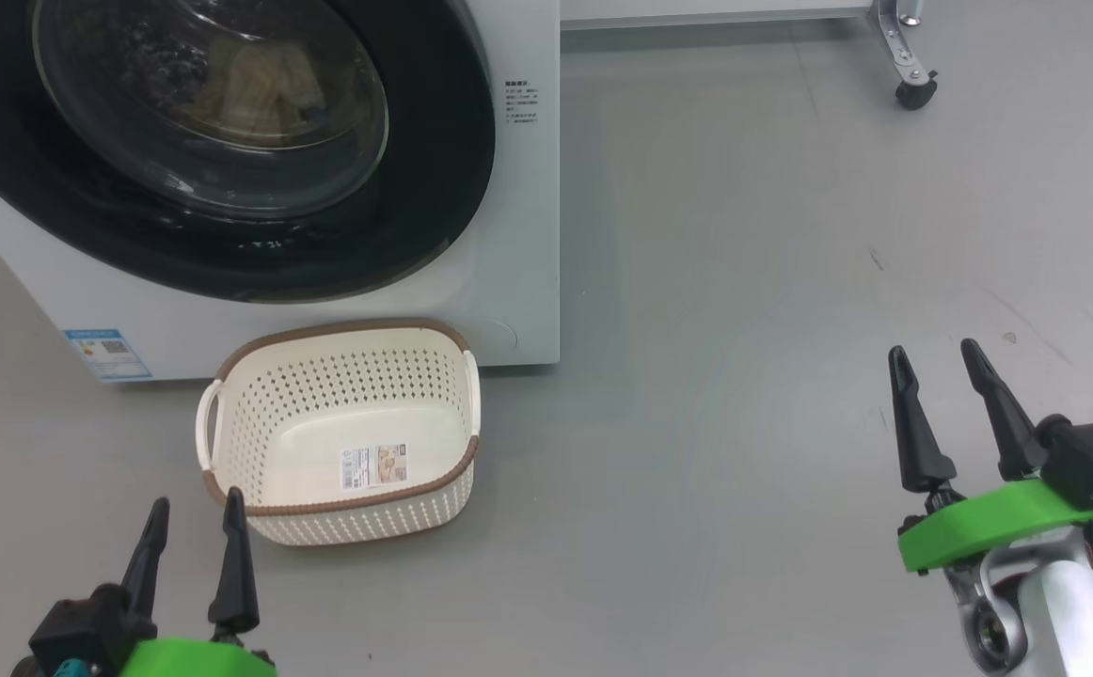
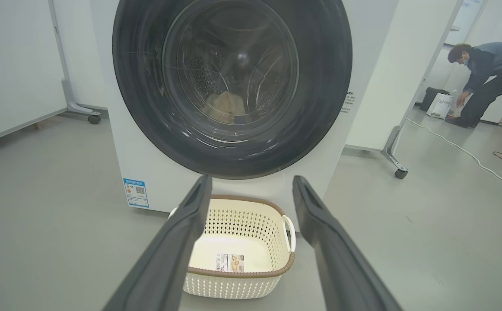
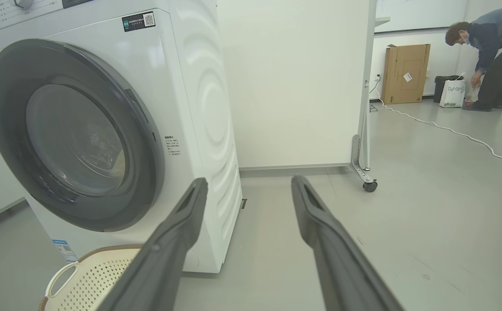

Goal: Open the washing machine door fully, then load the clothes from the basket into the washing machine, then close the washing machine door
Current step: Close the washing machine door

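Note:
The washing machine (image 1: 528,235) stands at the upper left with the washing machine door (image 1: 434,169) shut flat against its front. Through the glass I see the clothes (image 1: 260,89) lying pale yellow in the drum, and again in the left wrist view (image 2: 227,106). The basket (image 1: 358,522) sits on the floor before the machine, holding nothing but its label sticker. My left gripper (image 1: 197,500) is open, just left of the basket's near corner, and points at the basket (image 2: 233,283) and door (image 2: 320,86). My right gripper (image 1: 934,350) is open over bare floor, well right of the machine (image 3: 208,108).
A white partition on a wheeled stand (image 3: 370,185) is behind and right of the machine; one caster (image 1: 913,89) shows at top right. A person (image 3: 488,47) bends over a bag far off, near a cardboard box (image 3: 406,73). A white cable (image 3: 449,131) runs across the grey floor.

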`<state>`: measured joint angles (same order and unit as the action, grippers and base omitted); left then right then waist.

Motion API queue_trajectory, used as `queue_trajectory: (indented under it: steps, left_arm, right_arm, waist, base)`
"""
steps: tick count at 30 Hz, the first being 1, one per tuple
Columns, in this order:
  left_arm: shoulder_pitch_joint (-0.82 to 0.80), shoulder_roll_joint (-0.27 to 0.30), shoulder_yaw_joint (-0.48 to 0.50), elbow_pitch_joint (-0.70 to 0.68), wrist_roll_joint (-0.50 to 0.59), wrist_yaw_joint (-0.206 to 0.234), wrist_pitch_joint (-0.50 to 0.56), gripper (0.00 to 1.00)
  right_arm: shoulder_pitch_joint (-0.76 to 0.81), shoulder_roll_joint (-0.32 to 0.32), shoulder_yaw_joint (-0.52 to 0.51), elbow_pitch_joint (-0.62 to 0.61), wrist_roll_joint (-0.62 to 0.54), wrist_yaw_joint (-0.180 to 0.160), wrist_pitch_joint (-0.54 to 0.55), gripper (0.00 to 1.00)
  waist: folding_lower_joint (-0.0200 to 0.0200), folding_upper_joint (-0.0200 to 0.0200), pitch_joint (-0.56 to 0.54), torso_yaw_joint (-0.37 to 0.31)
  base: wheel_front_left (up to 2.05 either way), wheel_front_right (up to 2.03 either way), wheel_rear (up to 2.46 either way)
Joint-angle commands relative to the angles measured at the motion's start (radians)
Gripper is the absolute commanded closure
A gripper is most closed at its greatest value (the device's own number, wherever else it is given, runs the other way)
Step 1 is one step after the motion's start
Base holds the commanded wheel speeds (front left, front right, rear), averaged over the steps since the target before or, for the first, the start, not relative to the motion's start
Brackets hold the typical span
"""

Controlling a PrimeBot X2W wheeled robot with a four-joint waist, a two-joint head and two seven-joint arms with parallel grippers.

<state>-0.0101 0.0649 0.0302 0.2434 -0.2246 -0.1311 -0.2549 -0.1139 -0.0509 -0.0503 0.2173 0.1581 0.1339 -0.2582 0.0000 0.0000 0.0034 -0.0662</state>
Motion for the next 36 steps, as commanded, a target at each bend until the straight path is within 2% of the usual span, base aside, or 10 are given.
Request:
queue_trajectory:
  steps: [1, 17, 36]
  left_arm:
    - [-0.025, 0.006, 0.038, -0.027, -0.004, 0.000, -0.007, 0.00]
    - [-0.027, 0.011, 0.034, 0.005, 0.055, 0.000, -0.007, 0.00]
    - [-0.014, -0.001, 0.046, -0.008, 0.039, 0.000, -0.007, 0.00]
  right_arm:
    - [-0.025, 0.000, 0.024, -0.026, -0.004, -0.003, -0.004, 0.00]
    - [-0.022, 0.001, 0.024, -0.022, -0.008, -0.003, -0.004, 0.00]
    - [-0.019, 0.001, 0.031, -0.015, -0.011, -0.003, -0.004, 0.00]
  waist:
    - [0.0000, 0.0000, -0.001, 0.000]
    - [0.0000, 0.0000, 0.002, -0.002]
    - [0.0000, 0.0000, 0.001, -0.003]
  base:
    - [0.00, 0.00, 0.00]
    - [0.00, 0.00, 0.00]
    - [0.00, 0.00, 0.00]
